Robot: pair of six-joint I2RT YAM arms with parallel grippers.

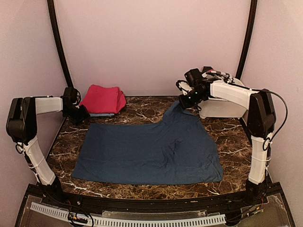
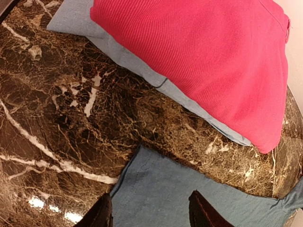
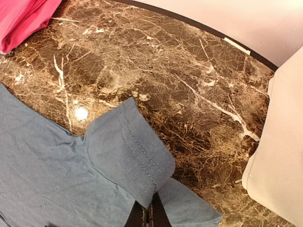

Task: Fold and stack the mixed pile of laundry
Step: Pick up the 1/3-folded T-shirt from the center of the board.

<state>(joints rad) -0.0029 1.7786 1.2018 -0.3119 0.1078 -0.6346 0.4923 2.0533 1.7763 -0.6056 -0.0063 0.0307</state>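
A navy-blue sheet (image 1: 147, 151) lies spread flat across the marble table (image 1: 227, 142). Its far right corner is lifted, and my right gripper (image 1: 182, 104) is shut on it. In the right wrist view the hemmed edge (image 3: 137, 156) folds over my closed right gripper (image 3: 149, 215). My left gripper (image 1: 81, 115) hovers at the sheet's far left corner (image 2: 156, 189). Its dark fingers (image 2: 203, 213) stand apart over the flat cloth, and the left gripper (image 2: 149, 213) is open. A folded magenta-pink cloth (image 1: 103, 99) rests on a light-blue piece (image 2: 132, 59) at the far left.
A white plastic tub (image 1: 220, 108) stands at the far right behind my right arm, and it also shows at the right edge in the right wrist view as the tub (image 3: 279, 156). Pale walls close in the table on three sides.
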